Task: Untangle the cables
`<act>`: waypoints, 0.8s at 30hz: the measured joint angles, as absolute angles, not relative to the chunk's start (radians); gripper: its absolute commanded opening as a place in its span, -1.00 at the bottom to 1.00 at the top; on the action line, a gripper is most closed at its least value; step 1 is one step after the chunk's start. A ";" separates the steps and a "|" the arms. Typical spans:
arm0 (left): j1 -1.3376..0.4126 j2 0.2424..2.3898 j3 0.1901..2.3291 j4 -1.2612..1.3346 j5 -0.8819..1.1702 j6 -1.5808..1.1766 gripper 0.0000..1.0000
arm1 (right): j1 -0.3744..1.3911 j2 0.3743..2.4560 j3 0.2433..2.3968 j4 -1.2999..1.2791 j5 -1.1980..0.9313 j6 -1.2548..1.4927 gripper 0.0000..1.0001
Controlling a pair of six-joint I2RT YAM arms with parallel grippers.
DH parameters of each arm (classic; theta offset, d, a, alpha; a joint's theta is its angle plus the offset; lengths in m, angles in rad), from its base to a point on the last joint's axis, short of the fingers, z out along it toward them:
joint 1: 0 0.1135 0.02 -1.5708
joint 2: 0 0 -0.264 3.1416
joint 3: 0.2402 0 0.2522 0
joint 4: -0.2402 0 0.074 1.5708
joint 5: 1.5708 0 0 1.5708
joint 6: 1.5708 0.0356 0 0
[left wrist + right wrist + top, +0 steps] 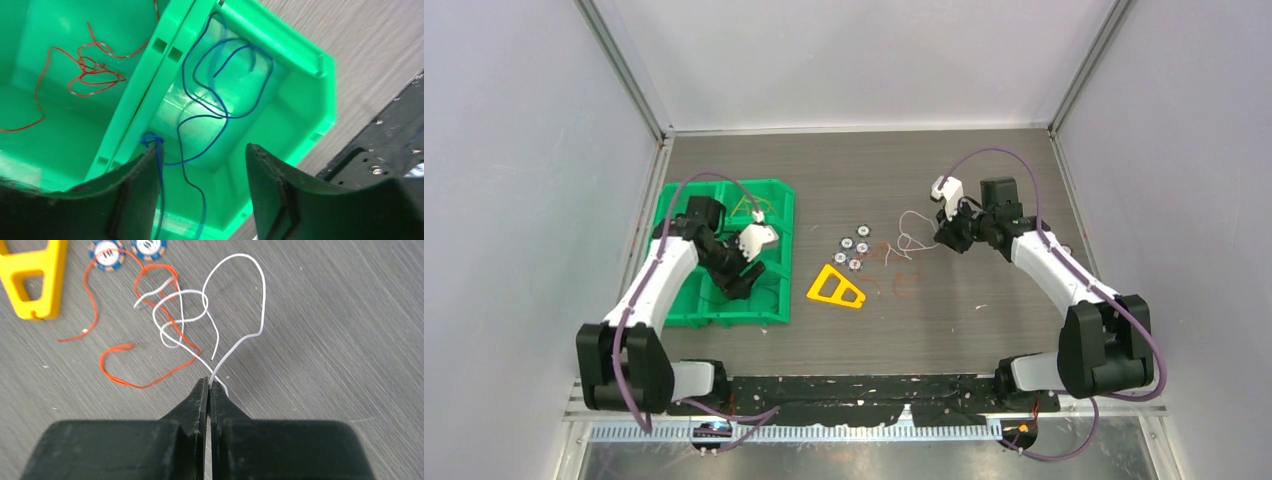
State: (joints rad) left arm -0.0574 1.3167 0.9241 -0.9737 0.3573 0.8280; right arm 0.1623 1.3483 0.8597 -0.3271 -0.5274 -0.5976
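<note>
White wire was what your right end effector had pinched, its tips pressed together partway along the strand; the rest curled out over the table, its loops crossing an orange wire that lay there. To do this step well, you needed to draw the white strand away slowly and low, towards the bare side of the table, watching whether the orange one slid free or dragged along; if it dragged, a pause and a slight lift would likely have loosened the crossing better than a harder pull. Your left end effector hung with its tips apart over a compartment of the green bin, where a blue wire lay coiled, one bend just beside a finger; a red-orange wire lay in the neighbouring compartment; that arm was well apart from the tangle, so it could not pin the orange strand for you.
</note>
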 measured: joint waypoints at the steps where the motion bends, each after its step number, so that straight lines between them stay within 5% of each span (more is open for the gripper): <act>1: -0.058 1.296 0.938 -0.991 0.373 0.837 0.53 | 0.162 1.347 0.873 -0.338 -0.543 -0.588 -0.89; 5: -0.058 1.190 1.081 -1.065 0.485 0.851 0.99 | 0.162 1.324 0.929 -0.363 -0.610 -0.519 -0.89; 13: -0.196 1.148 1.319 -0.861 0.716 0.648 0.99 | 0.177 1.264 1.083 -0.329 -0.796 -0.329 -0.89; 24: -0.537 1.393 1.374 -0.389 0.772 0.351 0.86 | 0.245 1.210 1.203 -0.076 -0.915 0.023 -0.89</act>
